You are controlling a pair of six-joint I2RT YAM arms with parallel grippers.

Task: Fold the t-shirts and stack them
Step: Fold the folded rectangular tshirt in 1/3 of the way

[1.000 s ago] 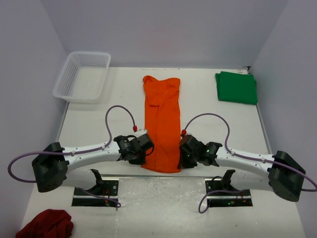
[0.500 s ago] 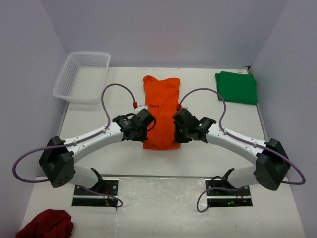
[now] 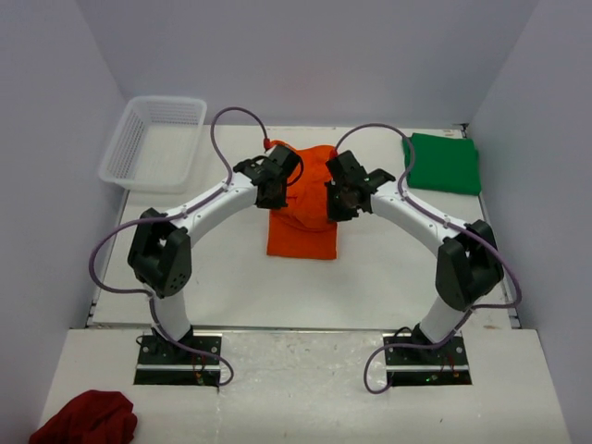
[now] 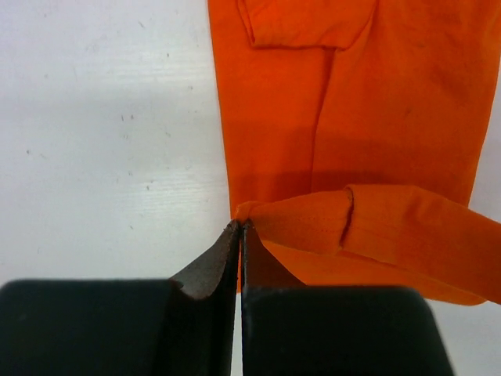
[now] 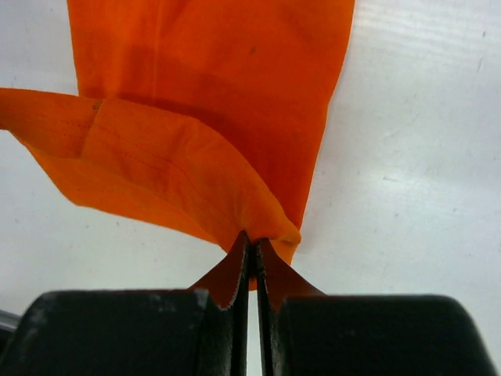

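The bright orange t-shirt (image 3: 302,220) lies in the middle of the table as a narrow strip, its near end lifted and carried over the far half. My left gripper (image 3: 275,192) is shut on the hem's left corner, seen in the left wrist view (image 4: 241,225). My right gripper (image 3: 339,199) is shut on the hem's right corner, seen in the right wrist view (image 5: 252,239). The lifted hem hangs between them above the lower layer (image 4: 329,117). The dark green t-shirt (image 3: 443,164) lies folded at the far right of the table.
A white mesh basket (image 3: 154,141) stands at the far left corner. A dark red cloth (image 3: 85,418) lies on the near ledge at the bottom left. The arm bases (image 3: 180,351) are bolted at the near edge.
Both grippers have carried the orange shirt's near hem from the near edge toward the far end, folding the strip over itself. The shirt now looks about half as long.
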